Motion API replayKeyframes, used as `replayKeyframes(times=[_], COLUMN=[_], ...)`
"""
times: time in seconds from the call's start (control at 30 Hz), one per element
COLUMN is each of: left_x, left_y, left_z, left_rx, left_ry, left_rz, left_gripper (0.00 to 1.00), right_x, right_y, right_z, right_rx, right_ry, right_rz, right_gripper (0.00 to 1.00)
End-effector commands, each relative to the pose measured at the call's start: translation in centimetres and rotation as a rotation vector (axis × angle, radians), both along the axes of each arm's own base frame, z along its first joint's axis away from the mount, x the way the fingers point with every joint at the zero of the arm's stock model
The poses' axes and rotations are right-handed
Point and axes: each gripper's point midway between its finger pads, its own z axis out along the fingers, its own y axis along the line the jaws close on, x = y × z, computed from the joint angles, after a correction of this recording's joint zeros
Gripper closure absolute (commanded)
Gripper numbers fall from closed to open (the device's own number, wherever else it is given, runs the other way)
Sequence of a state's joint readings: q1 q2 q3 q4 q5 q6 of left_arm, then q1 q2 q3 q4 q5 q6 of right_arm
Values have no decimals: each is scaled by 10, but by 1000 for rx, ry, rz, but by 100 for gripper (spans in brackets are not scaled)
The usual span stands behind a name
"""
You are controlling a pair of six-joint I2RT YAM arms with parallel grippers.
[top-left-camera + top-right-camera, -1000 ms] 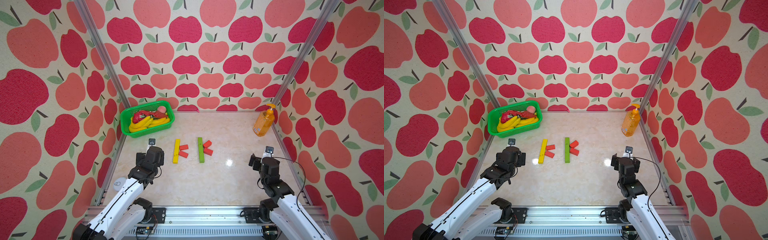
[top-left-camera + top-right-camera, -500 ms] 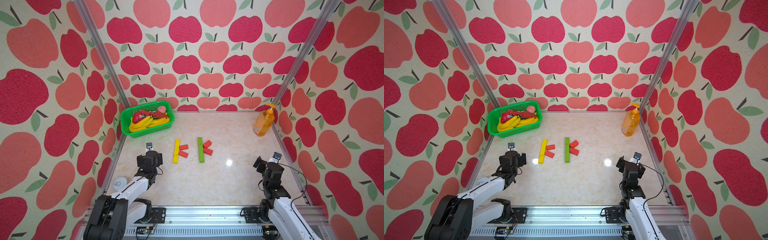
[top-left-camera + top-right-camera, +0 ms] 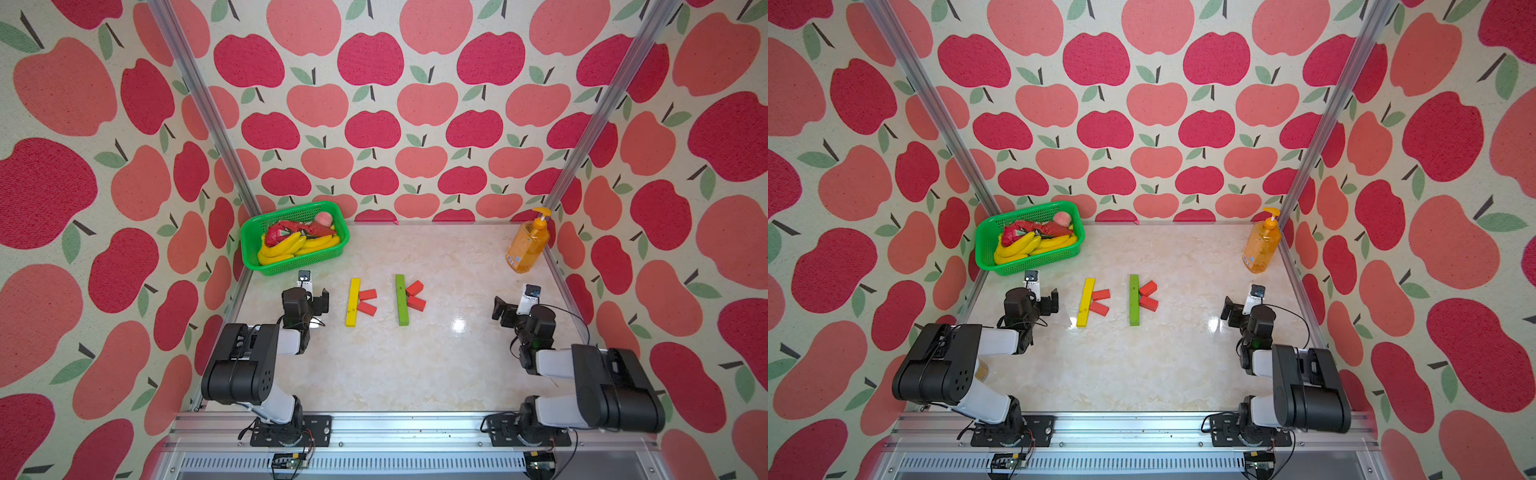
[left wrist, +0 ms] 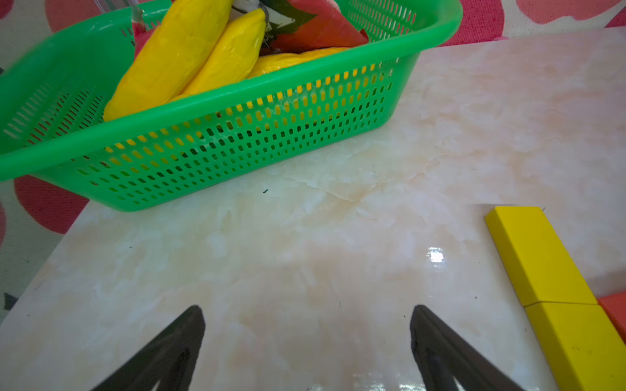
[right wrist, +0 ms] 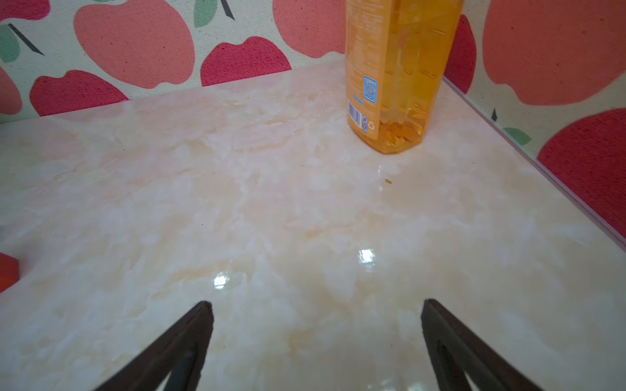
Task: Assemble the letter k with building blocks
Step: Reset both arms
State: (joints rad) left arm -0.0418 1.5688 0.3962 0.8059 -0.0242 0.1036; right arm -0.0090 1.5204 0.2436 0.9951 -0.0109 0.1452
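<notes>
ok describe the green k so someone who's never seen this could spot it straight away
On the marble table, between the green basket and the orange soap bottle, two flat brick K figures lie side by side. Yours is the one nearer the bottle: its straight green bar sets it apart from the neighbour's yellow bar.

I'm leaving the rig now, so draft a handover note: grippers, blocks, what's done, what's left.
Left gripper: open, empty, low over the table near the yellow bar, facing the green basket.
Right gripper: open, empty, facing the soap bottle.
Blocks: yellow bar with two red bricks against it; green bar with two slanted red bricks against it, mid-table.
Done: two K figures laid flat.
Left: no loose bricks in view; the yellow K's upper red brick lies nearly level, maybe slant it more.
</notes>
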Motion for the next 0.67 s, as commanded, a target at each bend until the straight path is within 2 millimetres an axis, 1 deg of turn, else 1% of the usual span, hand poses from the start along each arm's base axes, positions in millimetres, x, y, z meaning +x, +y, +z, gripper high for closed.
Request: replayKeyframes(times=[0.0, 0.03, 0.07, 0.13, 0.2, 0.63], left_x=[6, 8, 7, 8, 8, 8], left_y=[-10, -10, -9, -9, -9, -9], left_z=[12, 13, 12, 13, 12, 13], left_rx=[-44, -47, -53, -57, -56, -57], left_ry=[-48, -47, -46, -46, -43, -45], left_rz=[-54, -56, -58, -61, -62, -61], left_gripper=[2, 2, 2, 2, 2, 2], right_x=[18, 22, 23, 24, 25, 25], right_y=[8, 1, 2, 2, 7, 8], right_z=[19, 27, 27, 24, 22, 23], right_rx=[-27, -33, -48, -82, -96, -103], right_ry=[-47, -77, -114, -88, -69, -70], right_rz=[59, 9, 3, -17, 1, 6], right_gripper=[1, 1, 1, 1, 1, 1])
